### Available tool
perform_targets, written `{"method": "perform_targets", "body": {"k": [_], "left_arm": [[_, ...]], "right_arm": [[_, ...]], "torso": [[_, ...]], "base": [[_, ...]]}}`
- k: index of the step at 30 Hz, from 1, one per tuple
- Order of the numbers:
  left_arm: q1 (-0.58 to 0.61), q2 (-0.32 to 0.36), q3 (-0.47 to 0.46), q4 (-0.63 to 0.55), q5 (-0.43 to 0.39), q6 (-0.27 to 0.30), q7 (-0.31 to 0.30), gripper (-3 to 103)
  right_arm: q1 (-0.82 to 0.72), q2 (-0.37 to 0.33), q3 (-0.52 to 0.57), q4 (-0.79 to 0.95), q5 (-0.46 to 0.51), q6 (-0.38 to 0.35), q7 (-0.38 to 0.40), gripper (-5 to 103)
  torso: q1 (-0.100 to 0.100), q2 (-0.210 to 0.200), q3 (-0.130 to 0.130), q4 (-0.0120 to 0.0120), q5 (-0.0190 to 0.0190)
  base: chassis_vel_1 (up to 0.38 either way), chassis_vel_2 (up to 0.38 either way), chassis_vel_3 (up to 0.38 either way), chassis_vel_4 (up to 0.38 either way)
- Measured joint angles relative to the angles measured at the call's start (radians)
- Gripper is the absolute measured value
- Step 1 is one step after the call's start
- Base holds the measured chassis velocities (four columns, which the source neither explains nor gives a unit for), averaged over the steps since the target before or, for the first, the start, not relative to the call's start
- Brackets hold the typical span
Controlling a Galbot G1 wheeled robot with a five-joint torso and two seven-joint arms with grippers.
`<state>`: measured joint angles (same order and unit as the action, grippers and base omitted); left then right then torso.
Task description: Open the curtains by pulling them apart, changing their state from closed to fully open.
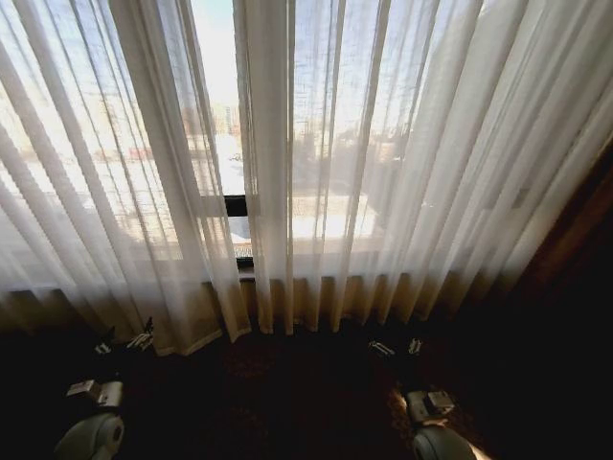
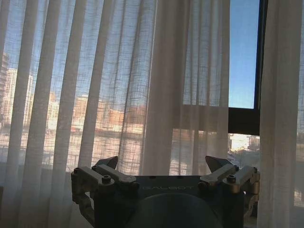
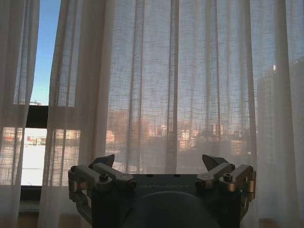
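Our left pincer (image 1: 123, 341) and right pincer (image 1: 396, 347) both hang low before the window, fingers spread wide and grasping nothing, well short of the fabric. Ahead of us the curtains (image 1: 402, 163) hang to the floor, nearly closed, with a narrow gap between the panels showing the black window frame (image 1: 236, 205) and bright sky.
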<state>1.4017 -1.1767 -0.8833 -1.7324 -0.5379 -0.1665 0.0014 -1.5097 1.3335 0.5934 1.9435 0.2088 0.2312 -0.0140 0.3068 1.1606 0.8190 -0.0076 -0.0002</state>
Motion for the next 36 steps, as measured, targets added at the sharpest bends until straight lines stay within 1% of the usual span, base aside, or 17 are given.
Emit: {"method": "perform_targets", "body": {"k": [4, 7, 20, 22, 24, 26, 28, 31, 36], "left_arm": [[0.0, 0.0, 0.0, 0.0, 0.0, 0.0, 0.0, 100], [0.0, 0.0, 0.0, 0.0, 0.0, 0.0, 0.0, 100], [0.0, 0.0, 0.0, 0.0, 0.0, 0.0, 0.0, 100], [0.0, 0.0, 0.0, 0.0, 0.0, 0.0, 0.0, 100], [0.0, 0.0, 0.0, 0.0, 0.0, 0.0, 0.0, 100], [0.0, 0.0, 0.0, 0.0, 0.0, 0.0, 0.0, 100], [0.0, 0.0, 0.0, 0.0, 0.0, 0.0, 0.0, 100], [0.0, 0.0, 0.0, 0.0, 0.0, 0.0, 0.0, 100], [-0.001, 0.0, 0.0, 0.0, 0.0, 0.0, 0.0, 100]], "right_arm": [[-0.007, 0.0, 0.001, 0.007, 0.0, 0.001, -0.001, 100], [-0.012, 0.001, 0.001, 0.011, 0.0, 0.003, -0.004, 100], [-0.019, 0.009, 0.001, 0.019, -0.013, 0.004, -0.015, 100], [-0.016, 0.01, 0.001, 0.015, -0.013, 0.005, -0.015, 100], [-0.013, 0.01, 0.0, 0.011, -0.011, 0.011, -0.012, 100], [-0.006, 0.01, -0.001, 0.006, -0.007, 0.017, -0.004, 100], [-0.002, 0.01, -0.001, 0.004, -0.005, 0.017, 0.002, 100], [0.003, 0.009, -0.002, 0.003, -0.005, 0.017, 0.006, 100], [0.016, 0.006, -0.003, -0.012, -0.011, 0.019, 0.016, 100]], "torso": [[0.0, 0.0, 0.0, 0.0003, 0.0002], [0.0, 0.0, 0.0, 0.0001, 0.0002], [0.001, -0.001, 0.0, -0.0002, 0.0005], [0.0, 0.0, 0.0, 0.0004, 0.0], [-0.001, 0.0, 0.0, 0.0004, -0.0002], [0.0, 0.0, 0.0, 0.0, 0.0005], [0.0, 0.0, 0.0, 0.0003, -0.0003], [0.0, 0.0, 0.0, 0.0004, -0.0003], [0.002, -0.001, 0.001, -0.0002, 0.0002]], "base": [[-0.166, 0.177, 0.174, -0.158], [-0.204, 0.239, 0.229, -0.222], [-0.309, 0.328, 0.307, -0.35], [-0.248, 0.358, 0.259, -0.361], [-0.165, 0.343, 0.129, -0.355], [-0.162, 0.353, 0.146, -0.369], [-0.235, 0.382, 0.207, -0.382], [-0.23, 0.332, 0.26, -0.327], [-0.203, 0.198, 0.193, -0.184]]}}
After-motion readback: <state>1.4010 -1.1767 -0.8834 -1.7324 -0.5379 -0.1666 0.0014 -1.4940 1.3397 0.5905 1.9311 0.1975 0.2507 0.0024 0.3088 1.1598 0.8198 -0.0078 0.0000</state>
